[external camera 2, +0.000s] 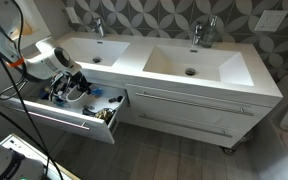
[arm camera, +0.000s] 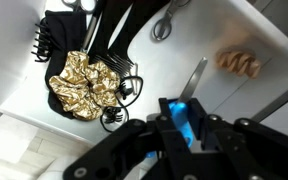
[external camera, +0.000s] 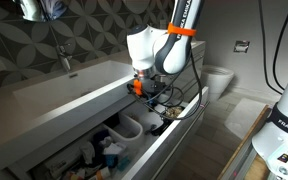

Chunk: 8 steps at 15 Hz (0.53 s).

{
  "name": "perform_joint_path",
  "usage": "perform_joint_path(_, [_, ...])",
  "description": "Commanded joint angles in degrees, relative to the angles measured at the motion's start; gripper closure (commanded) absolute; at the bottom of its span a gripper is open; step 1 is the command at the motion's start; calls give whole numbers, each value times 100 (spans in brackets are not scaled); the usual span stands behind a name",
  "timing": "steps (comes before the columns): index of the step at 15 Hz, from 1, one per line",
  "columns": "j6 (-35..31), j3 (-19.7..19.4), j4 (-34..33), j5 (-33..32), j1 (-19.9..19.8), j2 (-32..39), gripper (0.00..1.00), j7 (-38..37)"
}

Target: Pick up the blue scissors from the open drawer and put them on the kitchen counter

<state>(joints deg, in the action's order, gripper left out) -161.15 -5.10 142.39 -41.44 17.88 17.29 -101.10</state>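
Pinching the scissors [arm camera: 181,117] by their blue handle, the fingers [arm camera: 160,123] hang over the drawer [external camera 2: 59,120], blade pointing away, probably ready to lift toward the counter [external camera 2: 136,50].

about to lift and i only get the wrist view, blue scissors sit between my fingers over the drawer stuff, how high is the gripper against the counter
observer: the gripper holding the blue scissors is low in the open drawer, below the top of the bathroom counter.
operator: what sits right above the drawer
observer: a sink basin, with a faucet behind it.
operator: any flat spot up there
observer: yes, a flat strip of counter runs between that basin and a second basin.
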Motion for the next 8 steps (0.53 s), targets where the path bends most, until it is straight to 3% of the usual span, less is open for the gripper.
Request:
perform_joint_path(1, [269, 617, 373, 1056, -562, -651, 90, 1501])
perform_joint_path(4, [953, 788, 409, 2014, -671, -1192, 90, 2606])
perform_joint_path(8, [1991, 910, 294, 2821, -726, -1935, 90, 3447])
